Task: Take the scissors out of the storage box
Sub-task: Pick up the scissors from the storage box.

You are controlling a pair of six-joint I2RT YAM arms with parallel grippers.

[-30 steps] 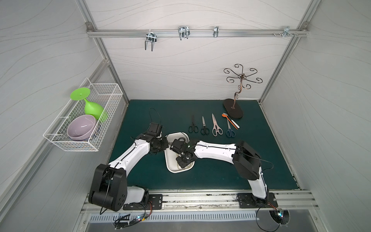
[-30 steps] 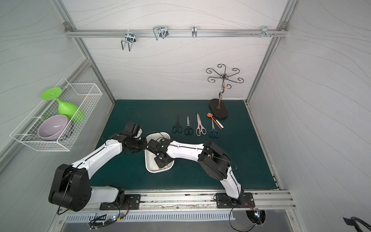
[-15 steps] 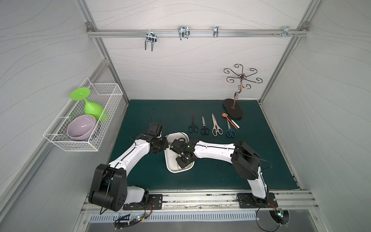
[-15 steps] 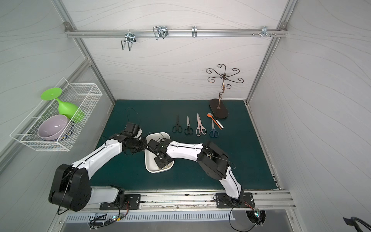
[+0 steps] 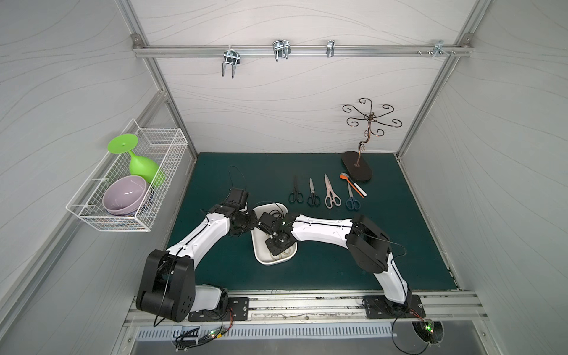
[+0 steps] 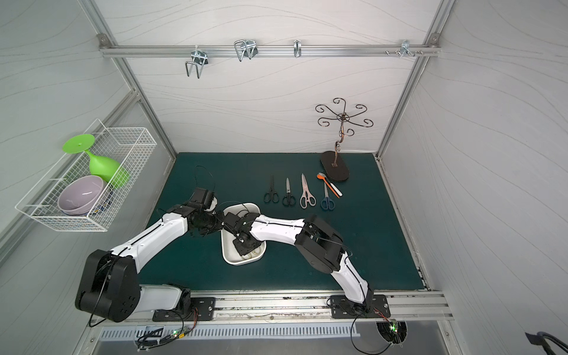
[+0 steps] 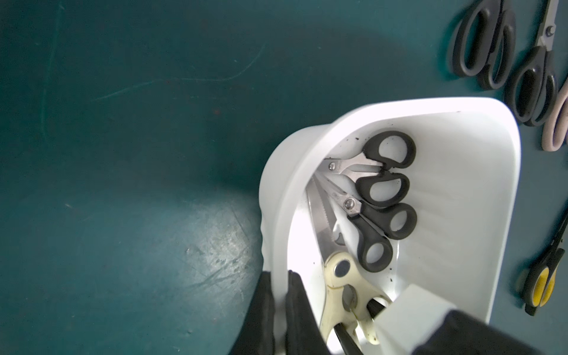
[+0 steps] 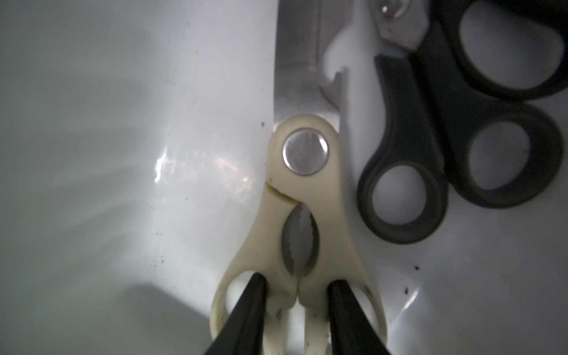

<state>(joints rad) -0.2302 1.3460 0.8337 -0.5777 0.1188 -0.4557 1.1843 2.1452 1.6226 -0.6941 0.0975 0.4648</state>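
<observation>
The change that matters is at my right pincer (image 8: 296,295). Its jaws have just drawn in, and in the right wrist view each black finger (image 8: 246,316) now sits inside a loop of the cream-handled scissors (image 8: 302,184), pressing the two inner handle bars together. I read that as clamped on the handle, though the squeeze may not be finished.

The arm itself has scarcely shifted over the storage box (image 7: 479,190) in the top views, so nothing is lifted yet. The cream pair lies flat on the box floor, its blade running along the wall on my left arm's side. My left pincer (image 7: 278,289) stays together on that wall's rim, one finger outside and one inside, steadying the box.

Two black-handled pairs (image 7: 384,172) lie just beside the cream one, and their blades appear to cross over its blade.

Out on the tabletop (image 5: 399,246), four pairs lie in a row: a black pair (image 5: 295,192), another black pair (image 5: 313,193), a pink pair (image 5: 330,192) and a blue pair (image 5: 352,198). The left wrist view shows a yellow-handled pair (image 7: 542,276) beside the box. By my count that leaves three still inside.

With the grip made, the lift comes next. I judge it should go up handle-first and slowly, since the crossed blades could drag the black pairs along.
</observation>
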